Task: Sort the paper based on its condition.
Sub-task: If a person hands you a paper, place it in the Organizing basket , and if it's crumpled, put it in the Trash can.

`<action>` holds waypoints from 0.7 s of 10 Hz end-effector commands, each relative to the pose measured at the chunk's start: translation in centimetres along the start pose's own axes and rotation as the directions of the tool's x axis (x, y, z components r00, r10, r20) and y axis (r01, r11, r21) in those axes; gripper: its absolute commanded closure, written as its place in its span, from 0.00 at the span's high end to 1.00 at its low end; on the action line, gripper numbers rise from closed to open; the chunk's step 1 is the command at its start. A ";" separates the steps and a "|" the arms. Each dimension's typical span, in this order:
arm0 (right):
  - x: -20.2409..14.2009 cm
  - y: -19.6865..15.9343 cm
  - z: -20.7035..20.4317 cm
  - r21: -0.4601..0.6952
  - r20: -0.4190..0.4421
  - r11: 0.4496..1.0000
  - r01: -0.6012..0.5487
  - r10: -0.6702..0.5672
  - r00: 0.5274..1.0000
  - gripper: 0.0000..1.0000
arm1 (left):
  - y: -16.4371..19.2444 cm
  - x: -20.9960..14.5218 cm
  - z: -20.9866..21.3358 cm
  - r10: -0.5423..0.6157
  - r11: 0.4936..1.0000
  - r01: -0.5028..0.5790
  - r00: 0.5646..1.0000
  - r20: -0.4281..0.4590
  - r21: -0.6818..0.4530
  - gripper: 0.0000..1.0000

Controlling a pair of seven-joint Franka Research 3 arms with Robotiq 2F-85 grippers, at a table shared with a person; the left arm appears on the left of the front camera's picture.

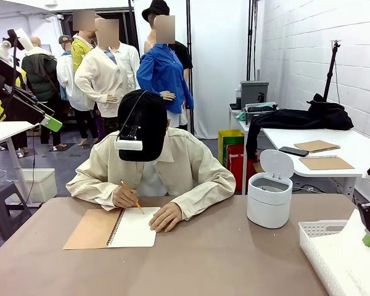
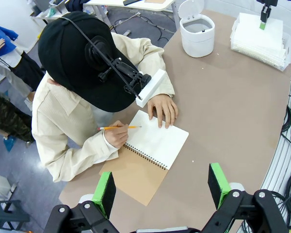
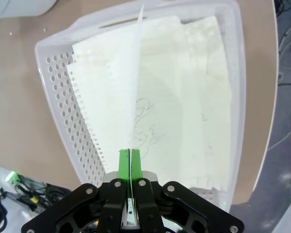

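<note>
Right pincer [image 3: 130,160] clenched on a thin white paper sheet [image 3: 131,87], held edge-on above the white perforated plastic basket [image 3: 63,97] of loose sheets. Left pincer [image 2: 161,187] released, above the brown tabletop [image 2: 223,111] beside the person's open spiral notebook [image 2: 155,143].

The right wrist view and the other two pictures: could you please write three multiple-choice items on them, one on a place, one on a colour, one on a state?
1. Where does the open notebook lie?
A. In the basket
B. On the table in front of the person
C. On the bin lid

2. What colour is the pencil in the person's hand?
A. Orange
B. Blue
C. Black

3. How does the right gripper stand?
A. Wide open over the table
B. Shut on nothing
C. Shut on a sheet of paper above the basket

Answers:
1 B, its page lies under the person's hands.
2 A, the shaft shows orange.
3 C, the green pads pinch the sheet's edge.
</note>
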State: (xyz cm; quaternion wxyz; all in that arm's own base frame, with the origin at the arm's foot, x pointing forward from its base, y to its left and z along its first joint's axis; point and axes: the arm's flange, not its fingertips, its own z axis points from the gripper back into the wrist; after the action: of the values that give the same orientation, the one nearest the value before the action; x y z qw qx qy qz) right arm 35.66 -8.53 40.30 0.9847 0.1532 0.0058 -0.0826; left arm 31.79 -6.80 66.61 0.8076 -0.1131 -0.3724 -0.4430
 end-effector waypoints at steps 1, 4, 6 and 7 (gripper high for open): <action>-15.9 0.8 -10.8 0.004 0.016 0.999 0.041 -0.041 0.999 0.00 | 0.1 0.0 0.1 0.001 1.000 -0.001 1.000 0.003 -0.003 1.00; -0.1 0.5 -0.2 -0.003 -0.015 1.000 0.021 -0.021 1.000 0.00 | 0.1 0.0 0.1 0.001 1.000 -0.001 1.000 0.003 -0.003 1.00; -0.1 0.5 -0.2 -0.003 -0.015 1.000 0.021 -0.021 1.000 0.00 | 0.1 0.0 0.1 0.001 1.000 -0.001 1.000 0.003 -0.003 1.00; -0.1 0.7 -0.2 -0.011 -0.018 1.000 0.024 -0.024 1.000 0.17 | 0.1 0.0 0.1 0.001 1.000 -0.001 1.000 0.003 -0.003 1.00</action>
State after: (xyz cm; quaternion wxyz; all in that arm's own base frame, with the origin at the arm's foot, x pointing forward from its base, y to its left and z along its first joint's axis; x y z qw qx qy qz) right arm 35.64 -7.84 40.27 0.9843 0.1487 0.0167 -0.0938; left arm 31.79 -6.80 66.61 0.8076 -0.1131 -0.3724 -0.4430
